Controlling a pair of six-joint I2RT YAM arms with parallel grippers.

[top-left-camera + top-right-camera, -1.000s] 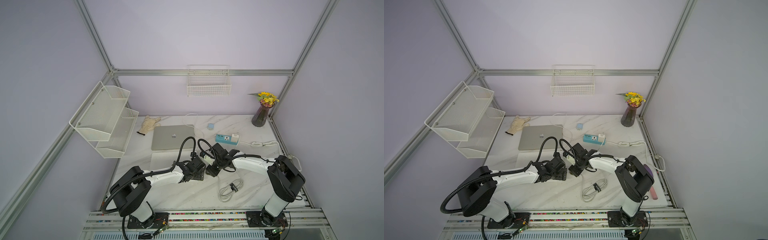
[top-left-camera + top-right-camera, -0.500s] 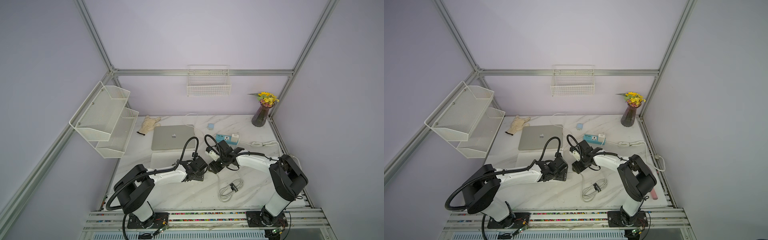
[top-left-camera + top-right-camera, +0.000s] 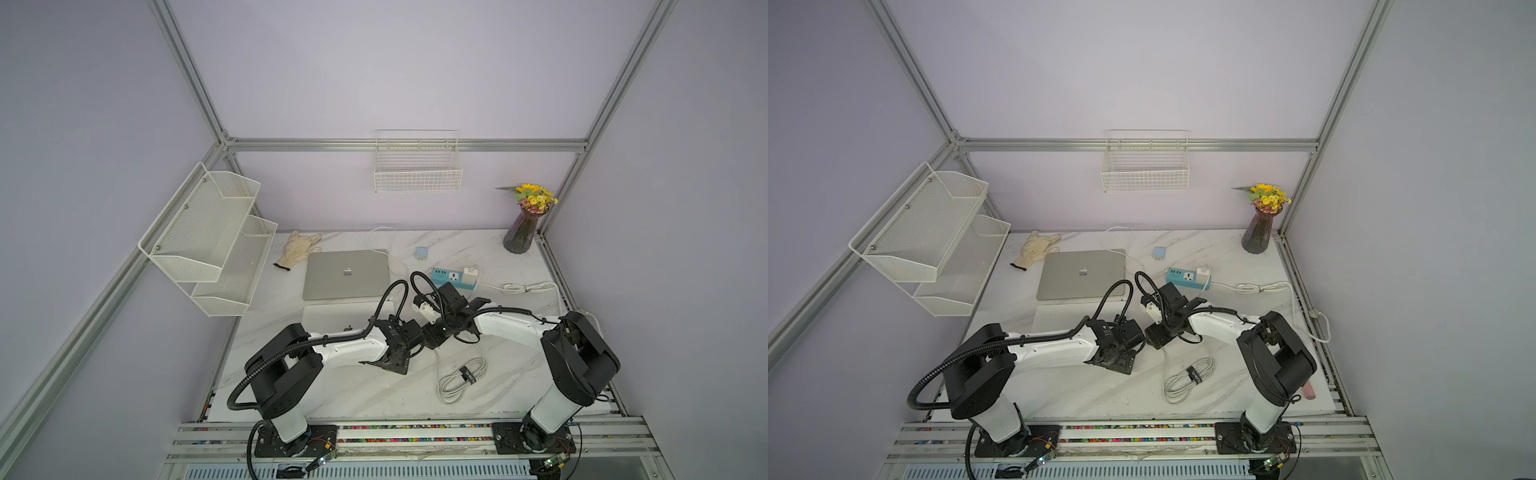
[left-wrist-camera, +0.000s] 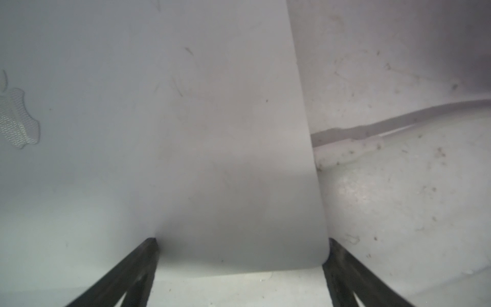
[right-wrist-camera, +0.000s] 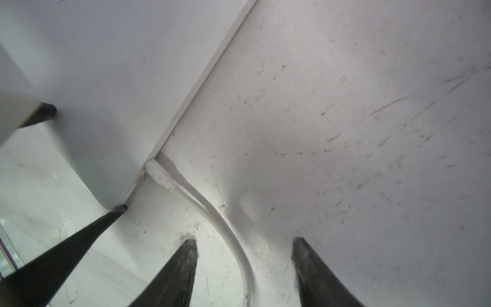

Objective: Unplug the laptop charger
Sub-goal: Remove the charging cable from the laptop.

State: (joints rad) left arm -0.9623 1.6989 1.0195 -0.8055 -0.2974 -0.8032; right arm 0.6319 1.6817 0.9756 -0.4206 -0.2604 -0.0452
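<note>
The right gripper [image 5: 244,239] hovers, jaws parted, astride the white cable [image 5: 239,252] behind the charger plug [image 5: 159,173] seated in the laptop [image 5: 93,66]; the left gripper [image 4: 241,239], spread wide, straddles the laptop's corner

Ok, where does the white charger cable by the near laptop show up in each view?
Top view: charger cable coiled on the table, lower centre-right.
Top view: the same coil.
Left wrist: its plug, blurred, at the edge of the near laptop.
Right wrist: it runs from the plug through the open right end effector.
Shared landmark: the near laptop.
</note>
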